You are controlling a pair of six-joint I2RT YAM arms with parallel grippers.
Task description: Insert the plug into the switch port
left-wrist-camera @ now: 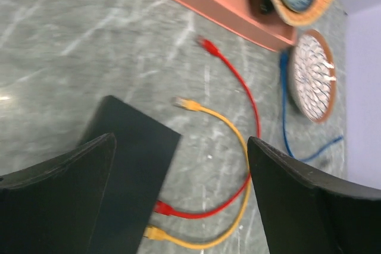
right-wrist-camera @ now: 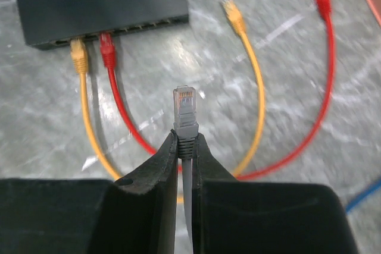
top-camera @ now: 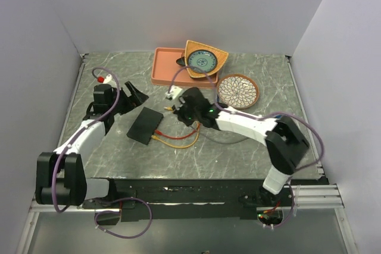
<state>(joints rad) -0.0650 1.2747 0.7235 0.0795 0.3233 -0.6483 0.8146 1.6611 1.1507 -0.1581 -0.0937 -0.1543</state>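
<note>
Plug [right-wrist-camera: 185,108] pinched by R gripper [right-wrist-camera: 186,142], apart from switch [right-wrist-camera: 101,1] at 11 o'clock; yellow cable [right-wrist-camera: 83,105], red cable [right-wrist-camera: 119,105] in ports. L gripper [left-wrist-camera: 180,147] spread wide.

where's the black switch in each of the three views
Top external: the switch lies just left of centre, tilted.
Left wrist: lower left, running to the bottom edge.
Right wrist: top left corner, its port edge facing the camera.
Shared landmark: the yellow cable and red cable plugged side by side into its port edge.
</note>
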